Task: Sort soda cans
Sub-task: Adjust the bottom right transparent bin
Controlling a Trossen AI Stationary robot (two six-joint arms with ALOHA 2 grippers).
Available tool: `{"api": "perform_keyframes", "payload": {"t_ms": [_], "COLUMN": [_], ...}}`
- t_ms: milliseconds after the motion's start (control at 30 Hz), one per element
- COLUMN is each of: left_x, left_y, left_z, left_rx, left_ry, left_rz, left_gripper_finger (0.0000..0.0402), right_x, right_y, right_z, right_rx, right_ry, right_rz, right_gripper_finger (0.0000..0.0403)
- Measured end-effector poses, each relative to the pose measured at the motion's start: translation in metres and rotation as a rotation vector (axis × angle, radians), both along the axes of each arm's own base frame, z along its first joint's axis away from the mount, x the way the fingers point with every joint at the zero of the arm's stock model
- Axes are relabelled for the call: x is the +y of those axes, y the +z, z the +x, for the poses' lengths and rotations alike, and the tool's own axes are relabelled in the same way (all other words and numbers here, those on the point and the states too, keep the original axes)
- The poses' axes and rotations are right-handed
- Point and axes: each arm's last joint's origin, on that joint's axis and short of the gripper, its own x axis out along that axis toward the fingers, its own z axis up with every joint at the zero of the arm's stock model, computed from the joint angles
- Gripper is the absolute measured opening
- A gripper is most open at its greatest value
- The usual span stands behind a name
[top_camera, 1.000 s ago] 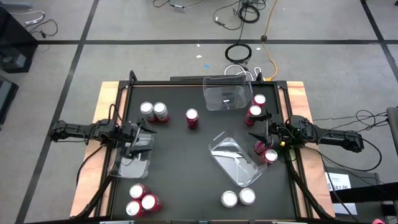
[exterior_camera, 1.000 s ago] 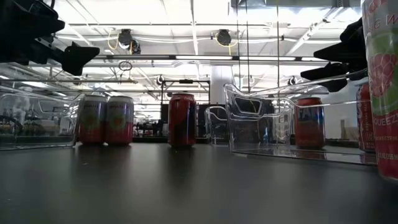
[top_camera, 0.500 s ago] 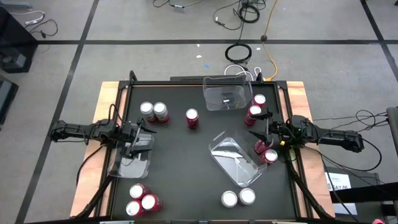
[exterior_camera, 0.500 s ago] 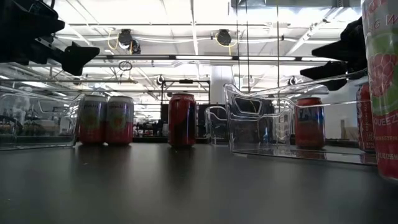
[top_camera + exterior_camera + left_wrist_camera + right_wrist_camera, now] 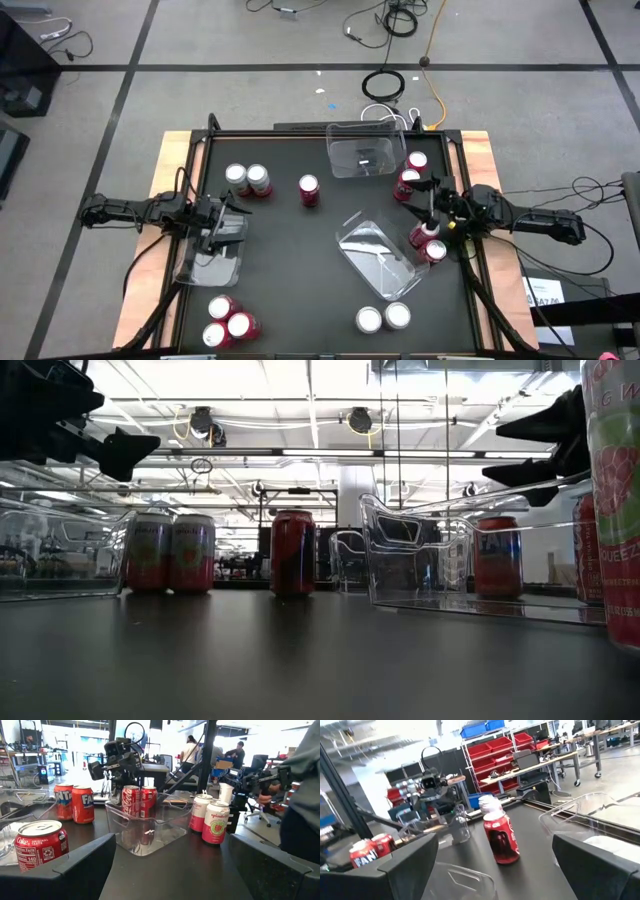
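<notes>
- Black-topped bench (image 5: 300,290) with pale wooden side edges.
- Three clear plastic rectangular trays (image 5: 378,256) lie on it.
- Small red and silver soda cans (image 5: 309,189) stand scattered singly and in clusters.

Twelve soda cans (image 5: 309,190) are standing on the surface (image 5: 290,260): eight with red bodies, four with pale silver-white ones. Three clear plastic trays (image 5: 377,258) are sitting among them. Two dark arms are reaching in, one from each side.
</notes>
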Motion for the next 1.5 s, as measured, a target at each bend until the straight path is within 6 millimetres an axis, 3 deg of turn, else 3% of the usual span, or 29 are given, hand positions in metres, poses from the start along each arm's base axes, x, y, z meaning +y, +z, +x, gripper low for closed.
{"api": "perform_keyframes", "payload": {"t_ms": [300, 467, 633, 767, 900, 1033, 1200, 1333, 1500], "left_x": [0.000, 0.000, 0.000, 0.000, 0.000, 0.000, 0.000, 0.000, 0.000], "left_y": [0.000, 0.000, 0.000, 0.000, 0.000, 0.000, 0.000, 0.000, 0.000], "left_z": [0.000, 0.000, 0.000, 0.000, 0.000, 0.000, 0.000, 0.000, 0.000], "left_rx": [0.000, 0.000, 0.000, 0.000, 0.000, 0.000, 0.000, 0.000, 0.000], "left_ry": [0.000, 0.000, 0.000, 0.000, 0.000, 0.000, 0.000, 0.000, 0.000], "left_rz": [0.000, 0.000, 0.000, 0.000, 0.000, 0.000, 0.000, 0.000, 0.000], "left_gripper_finger": [0.0395, 0.0395, 0.0395, 0.0395, 0.0395, 0.0395, 0.0395, 0.0395, 0.0395], "right_x": [0.000, -0.001, -0.006, -0.007, -0.007, -0.008, -0.012, -0.014, -0.015], "right_y": [0.000, 0.001, 0.004, 0.025, 0.066, 0.113, 0.159, 0.179, 0.185], "right_z": [0.000, 0.000, -0.002, -0.005, -0.005, 0.007, 0.042, 0.076, 0.106], "right_rx": [-0.013, -0.046, -0.176, -0.362, -0.345, -0.156, 0.285, 0.665, 1.031], "right_ry": [0.009, -0.021, -0.161, -0.173, -0.196, -0.223, -0.222, -0.209, -0.206], "right_rz": [0.034, 0.155, 0.392, 0.390, 0.267, 0.203, 0.291, 0.401, 0.506], "right_gripper_finger": [0.0386, 0.0387, 0.0386, 0.0386, 0.0382, 0.0378, 0.0378, 0.0378, 0.0377]}}
